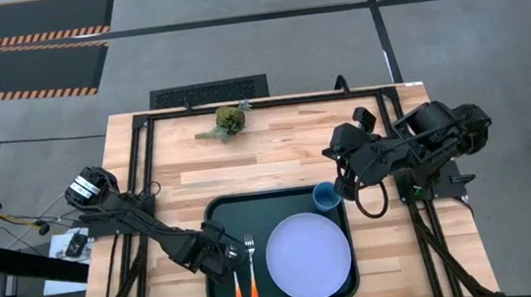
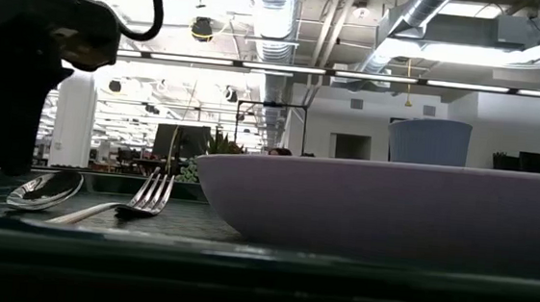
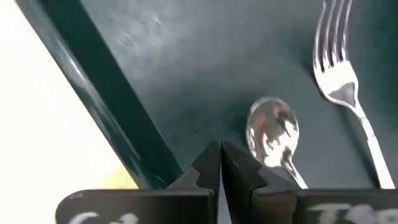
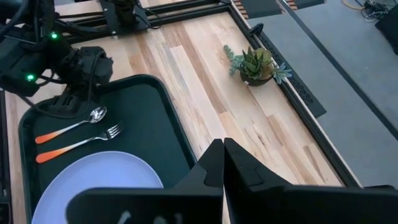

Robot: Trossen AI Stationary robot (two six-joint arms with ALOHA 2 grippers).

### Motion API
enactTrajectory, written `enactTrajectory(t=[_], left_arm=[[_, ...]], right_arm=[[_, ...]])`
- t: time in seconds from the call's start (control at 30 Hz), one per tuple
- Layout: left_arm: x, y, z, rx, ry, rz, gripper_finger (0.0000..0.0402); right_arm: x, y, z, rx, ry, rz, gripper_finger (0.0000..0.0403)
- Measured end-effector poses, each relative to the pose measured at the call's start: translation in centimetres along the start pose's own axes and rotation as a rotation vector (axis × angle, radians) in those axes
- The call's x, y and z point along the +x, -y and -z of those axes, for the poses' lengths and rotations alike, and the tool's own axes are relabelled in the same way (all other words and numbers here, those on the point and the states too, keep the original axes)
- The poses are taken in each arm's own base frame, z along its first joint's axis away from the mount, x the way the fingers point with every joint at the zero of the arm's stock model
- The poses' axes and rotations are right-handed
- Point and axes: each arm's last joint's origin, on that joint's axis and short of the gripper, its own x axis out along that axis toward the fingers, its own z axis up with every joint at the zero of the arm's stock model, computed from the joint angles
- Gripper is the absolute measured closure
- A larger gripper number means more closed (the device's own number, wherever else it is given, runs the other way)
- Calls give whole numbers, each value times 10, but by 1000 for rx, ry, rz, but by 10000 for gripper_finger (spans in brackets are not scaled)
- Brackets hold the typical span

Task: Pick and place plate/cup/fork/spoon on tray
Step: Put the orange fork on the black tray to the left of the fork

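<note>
From my station both arms read as dark, near-black jointed links with bulky rounded housings. The left arm [image 1: 140, 221] carried a small white label on its shoulder block, and thin cables trailed off its base. The right arm [image 1: 414, 148] had a black cable looping below its wrist. Small green indicator lights glowed on the left arm's housing. The left gripper [image 3: 221, 163] and right gripper [image 4: 222, 158] each had matte black, angular, wedge-shaped fingers.

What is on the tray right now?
On the tray lie the plate, the cup at its far right corner, the fork and the spoon. The left gripper partly covers the spoon from above.
</note>
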Motion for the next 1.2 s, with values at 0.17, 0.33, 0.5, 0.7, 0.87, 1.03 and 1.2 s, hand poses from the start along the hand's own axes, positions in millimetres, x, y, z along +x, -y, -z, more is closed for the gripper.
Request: enactTrajectory(t=[0.17, 0.33, 0.5, 0.7, 0.87, 1.03, 1.2], left_arm=[[1, 1, -5, -10, 32, 2, 401], [2, 1, -10, -18, 48, 4, 401], [2, 5, -11, -14, 55, 36, 401], [2, -4, -11, -27, 70, -48, 401], [1, -4, -9, -9, 55, -49, 401], [1, 2, -8, -17, 48, 14, 401], [1, 3, -8, -23, 47, 25, 401]], right_arm=[[-1, -1, 1, -4, 0, -5, 383], [-1, -1, 1, -4, 1, -5, 383], [-1, -1, 1, -4, 1, -5, 388], [-1, -1, 1, -4, 1, -5, 384], [-1, -1, 1, -5, 1, -5, 384], [-1, -1, 1, -5, 1, -5, 388], [-1, -1, 1, -5, 0, -5, 384]])
